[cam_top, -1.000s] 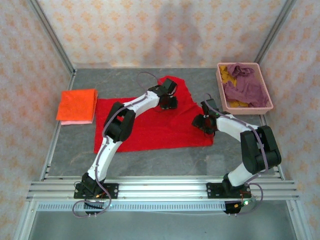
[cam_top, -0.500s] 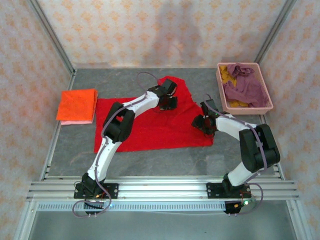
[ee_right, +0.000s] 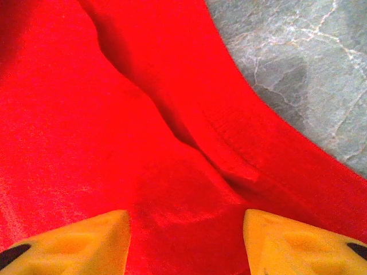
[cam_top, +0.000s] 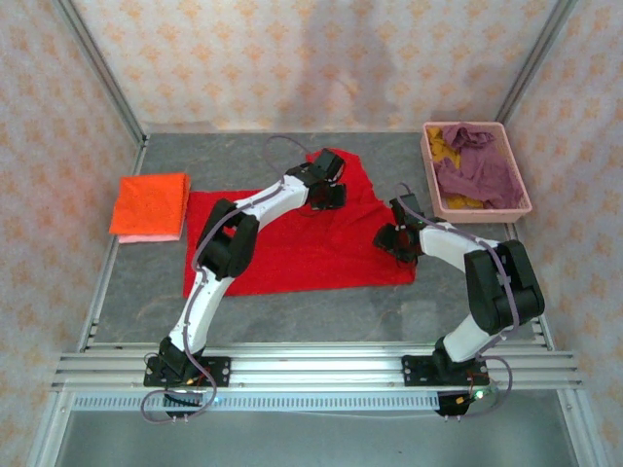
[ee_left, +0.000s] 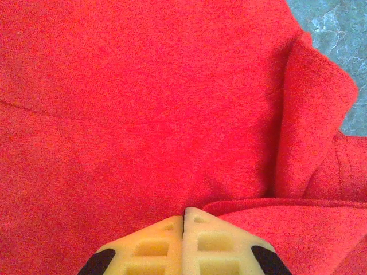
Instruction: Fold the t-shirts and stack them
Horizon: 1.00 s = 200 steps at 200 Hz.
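A pink basket (cam_top: 487, 214) sits at the far right of the grey table (cam_top: 127, 292), holding two crumpled garments: a mauve-purple t-shirt (cam_top: 477, 165) heaped across most of it, and a mustard yellow t-shirt (cam_top: 443, 144) showing at the far left corner and again under the purple cloth near the front wall. Neither spills over the rim. On the opposite side of the table, well apart from the basket, a folded orange t-shirt (cam_top: 151, 202) lies squarely on a pale pink t-shirt (cam_top: 146, 236), of which just a strip shows along the near edge. Between the two lies the red t-shirt (cam_top: 292, 243) (ee_left: 143, 114) (ee_right: 86, 143), spread flat over the middle of the table with its far portion bunched into a peak. The left gripper (cam_top: 329, 199) (ee_left: 183, 213) is down on that far portion, its yellow pads pressed together with no gap between them – a raised ridge of red fabric runs off to the right from the tips, though whether any cloth is caught between the pads cannot be told. The right gripper (cam_top: 394, 241) (ee_right: 186, 240) hangs low over the shirt's right edge, its fingers (ee_right: 66, 240) standing apart with nothing between them but the red cloth below, where a fold runs diagonally beside the bare marbled tabletop.
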Available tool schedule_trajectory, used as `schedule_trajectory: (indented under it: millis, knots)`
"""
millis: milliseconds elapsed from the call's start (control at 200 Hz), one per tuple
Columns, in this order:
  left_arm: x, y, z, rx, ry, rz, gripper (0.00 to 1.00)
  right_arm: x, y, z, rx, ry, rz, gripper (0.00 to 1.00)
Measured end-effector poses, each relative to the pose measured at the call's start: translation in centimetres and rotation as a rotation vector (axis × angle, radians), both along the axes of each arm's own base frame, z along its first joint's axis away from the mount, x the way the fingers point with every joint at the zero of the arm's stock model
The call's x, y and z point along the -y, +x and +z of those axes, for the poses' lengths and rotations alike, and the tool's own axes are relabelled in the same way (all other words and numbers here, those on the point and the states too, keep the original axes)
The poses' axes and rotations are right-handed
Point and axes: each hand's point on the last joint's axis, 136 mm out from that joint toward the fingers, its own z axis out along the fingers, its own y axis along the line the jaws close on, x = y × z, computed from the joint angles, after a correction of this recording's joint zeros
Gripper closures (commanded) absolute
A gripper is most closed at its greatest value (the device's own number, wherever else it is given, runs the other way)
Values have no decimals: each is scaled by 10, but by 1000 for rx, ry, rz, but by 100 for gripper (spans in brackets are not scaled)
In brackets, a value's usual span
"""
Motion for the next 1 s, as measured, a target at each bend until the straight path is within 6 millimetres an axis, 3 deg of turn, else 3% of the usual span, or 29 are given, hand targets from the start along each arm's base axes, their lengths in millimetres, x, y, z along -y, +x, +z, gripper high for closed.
schedule_trajectory:
  millis: [90, 450, 655, 966, 1001]
  knots:
    - [0, 0, 0, -1, -2, 1, 100, 0, 0, 0, -1, 0, 0, 46]
    - [0, -1, -1, -7, -9, 8, 100, 0, 0, -1, -2, -1, 0, 46]
    - [-17, -10, 0, -27, -1, 38, 100, 0, 0, -1, -3, -1, 0, 46]
    - [-40, 6, 12, 7, -5, 91, 100, 0, 0, -1, -4, 2, -7, 46]
    - [-41, 6, 12, 8, -3, 93, 93, 0, 0, -1, -4, 2, -7, 46]
